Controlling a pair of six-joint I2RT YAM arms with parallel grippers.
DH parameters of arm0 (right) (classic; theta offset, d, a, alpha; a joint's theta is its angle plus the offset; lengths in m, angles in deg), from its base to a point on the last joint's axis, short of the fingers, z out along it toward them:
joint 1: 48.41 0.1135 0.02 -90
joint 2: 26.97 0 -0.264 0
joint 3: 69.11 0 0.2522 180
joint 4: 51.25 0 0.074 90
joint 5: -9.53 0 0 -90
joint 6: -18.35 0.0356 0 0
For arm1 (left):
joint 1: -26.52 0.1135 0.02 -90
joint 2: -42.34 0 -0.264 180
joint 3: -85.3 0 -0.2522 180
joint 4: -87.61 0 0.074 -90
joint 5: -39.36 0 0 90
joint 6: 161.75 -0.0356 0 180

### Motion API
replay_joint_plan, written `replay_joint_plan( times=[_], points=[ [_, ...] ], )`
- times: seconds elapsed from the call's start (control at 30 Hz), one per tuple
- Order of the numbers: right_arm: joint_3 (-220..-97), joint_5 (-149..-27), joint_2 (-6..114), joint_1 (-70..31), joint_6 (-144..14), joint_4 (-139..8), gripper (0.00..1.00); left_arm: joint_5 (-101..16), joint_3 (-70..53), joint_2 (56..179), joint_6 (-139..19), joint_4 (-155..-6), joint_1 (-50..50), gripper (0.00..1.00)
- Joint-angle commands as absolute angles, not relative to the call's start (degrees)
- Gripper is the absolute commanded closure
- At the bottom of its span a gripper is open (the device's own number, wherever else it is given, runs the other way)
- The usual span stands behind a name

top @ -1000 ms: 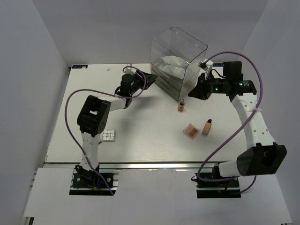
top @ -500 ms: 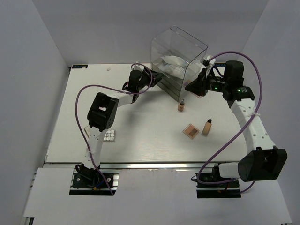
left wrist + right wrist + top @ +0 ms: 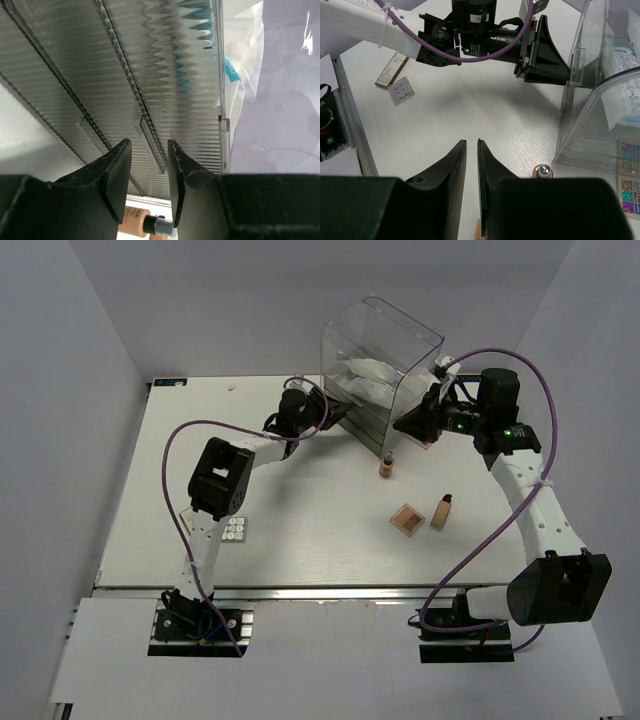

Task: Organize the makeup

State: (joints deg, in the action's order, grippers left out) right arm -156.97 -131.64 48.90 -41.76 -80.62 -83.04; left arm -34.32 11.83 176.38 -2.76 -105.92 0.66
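Black fingers (image 3: 116, 170) of the left gripper (image 3: 149, 142) stand apart on either side of a narrow drawer pull (image 3: 142, 127). There is a gap on each side of it, so they are released rather than pinching. The pull belongs to the ribbed grey drawers (image 3: 100, 65) at the bottom of the clear plastic box (image 3: 385, 345).

White-and-blue packets (image 3: 242, 55) lie piled in the open upper part of the box. The overhead view shows them heaped above the drawer stack.

The fingers (image 3: 454, 172) of the right gripper (image 3: 471, 142) are parted by only a thin slit. Bare table (image 3: 470, 115) shows through it, and they grasp nothing. This gripper hangs near the right front corner of the box.

An upright foundation bottle (image 3: 386, 466) stands just beside that corner, its dark cap uppermost. Two glittery grid palettes (image 3: 631, 150) sit at the foot of the box; whether they are inside a drawer I cannot tell.

Nearer the arm bases, a lying foundation bottle (image 3: 441, 511) rests on the table just beside a peach palette (image 3: 405, 518). Well apart from these, on the left side, a white grid palette (image 3: 233, 530) lies flat close to the left arm's elbow.
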Motion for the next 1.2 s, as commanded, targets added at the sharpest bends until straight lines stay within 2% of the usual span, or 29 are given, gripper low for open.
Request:
replay_joint_plan(
  times=[0.0,0.1,0.27,0.37,0.4,0.5,0.97,1.03,1.07,1.17],
  points=[
    [-156.87,-132.32,49.23,-41.91,-79.56,-80.31,0.8,-34.29,14.94,177.25,-4.42,-104.47,0.33,0.55],
    [-156.52,-132.32,49.23,-41.82,-78.77,-79.52,0.79,-34.2,16.09,178.48,-4.25,-104.38,0.33,0.59],
    [-156.34,-132.06,49.4,-41.91,-78.07,-78.9,0.79,-33.85,16.53,179.89,-3.54,-105.79,0.33,0.7],
    [-156.17,-131.97,49.23,-41.82,-77.89,-78.81,0.79,-33.68,16.27,179.98,-3.46,-106.93,0.33,0.79],
    [-155.99,-131.88,49.23,-41.82,-77.8,-78.73,0.8,-33.67,16.09,179.81,-3.54,-107.28,0.42,0.88],
    [-155.64,-131.8,48.97,-41.82,-77.63,-78.64,0.79,-34.02,14.69,178.41,-3.46,-108.42,0.68,1.0],
    [-154.5,-130.56,48.79,-41.91,-78.94,-80.39,0.78,-34.2,-9.65,160.75,-7.32,-114.76,5.96,1.0],
    [-154.32,-130.13,49.05,-41.82,-79.73,-81.18,0.71,-34.03,-11.94,159.6,-7.94,-113.79,6.31,0.88],
    [-154.24,-129.86,49.23,-41.82,-80.0,-81.62,0.61,-33.94,-12.38,158.81,-8.63,-113.44,6.22,0.73],
    [-154.06,-128.81,49.75,-41.82,-82.01,-83.46,0.45,-33.68,-12.83,158.27,-9.52,-112.47,6.22,0.54]
  ],
)
